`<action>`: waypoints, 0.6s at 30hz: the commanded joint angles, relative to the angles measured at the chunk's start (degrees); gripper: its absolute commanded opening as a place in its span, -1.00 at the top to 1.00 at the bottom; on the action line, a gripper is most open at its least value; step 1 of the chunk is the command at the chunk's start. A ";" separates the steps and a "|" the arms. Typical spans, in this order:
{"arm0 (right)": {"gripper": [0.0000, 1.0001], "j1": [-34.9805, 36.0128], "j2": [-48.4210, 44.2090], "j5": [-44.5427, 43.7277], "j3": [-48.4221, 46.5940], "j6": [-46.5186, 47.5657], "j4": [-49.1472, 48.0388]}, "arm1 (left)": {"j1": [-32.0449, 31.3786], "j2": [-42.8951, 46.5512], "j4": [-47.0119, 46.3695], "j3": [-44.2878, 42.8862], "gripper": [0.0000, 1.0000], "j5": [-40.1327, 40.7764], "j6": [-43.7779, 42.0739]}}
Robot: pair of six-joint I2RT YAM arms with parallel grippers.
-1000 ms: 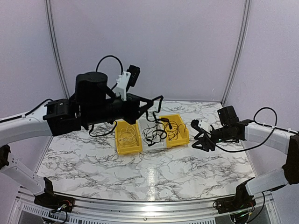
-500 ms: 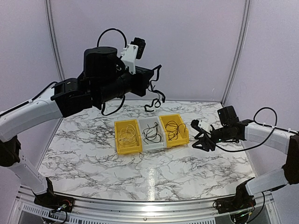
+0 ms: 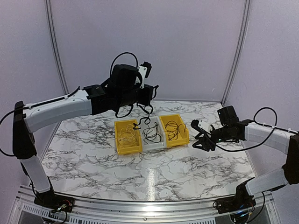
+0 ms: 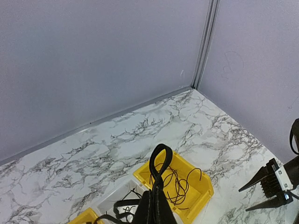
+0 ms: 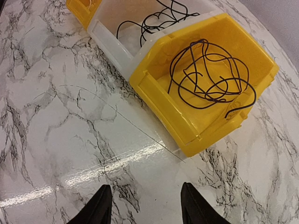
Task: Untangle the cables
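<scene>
My left gripper (image 3: 152, 91) is raised above the bins and shut on a thin black cable (image 3: 141, 122) that dangles toward the bins. In the left wrist view the shut fingers (image 4: 156, 207) pinch a loop of that cable (image 4: 161, 161). A pale cable (image 3: 126, 136) lies in the left yellow bin (image 3: 132, 148). A black cable (image 3: 152, 134) lies in the clear middle bin (image 3: 159, 145), and another (image 5: 210, 77) lies in the right yellow bin (image 5: 159, 105). My right gripper (image 5: 145, 210) is open and empty, low over the table right of the bins, and shows in the top view (image 3: 201, 138).
The three bins stand side by side at the middle back of the marble table (image 3: 149, 172). Purple walls (image 3: 187, 42) close the back and sides. Thick black wiring loops along both arms.
My left arm, which had lifted the black cable high, has stretched out over the bins and come a little lower, so the cable's end hangs just above them. My right arm has not moved.
</scene>
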State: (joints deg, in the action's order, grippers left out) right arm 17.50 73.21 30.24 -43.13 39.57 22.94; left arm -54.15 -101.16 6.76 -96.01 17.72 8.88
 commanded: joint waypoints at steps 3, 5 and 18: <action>-0.01 0.52 -0.35 -0.85 0.06 0.95 -0.47 | 1.43 -3.81 -2.38 3.09 1.00 -5.03 3.83; -0.01 0.52 -0.20 -0.94 0.07 1.03 -0.38 | 1.71 -4.47 -2.46 3.57 1.00 -5.87 4.31; -0.01 0.59 0.35 -1.29 -0.11 1.12 -0.20 | 2.82 -7.75 -3.68 6.91 1.00 -6.81 5.49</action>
State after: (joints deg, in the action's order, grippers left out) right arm 17.52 73.23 29.41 -43.13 40.49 22.96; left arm -52.14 -106.61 5.19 -91.35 12.29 13.13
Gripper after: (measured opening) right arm 0.506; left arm 0.028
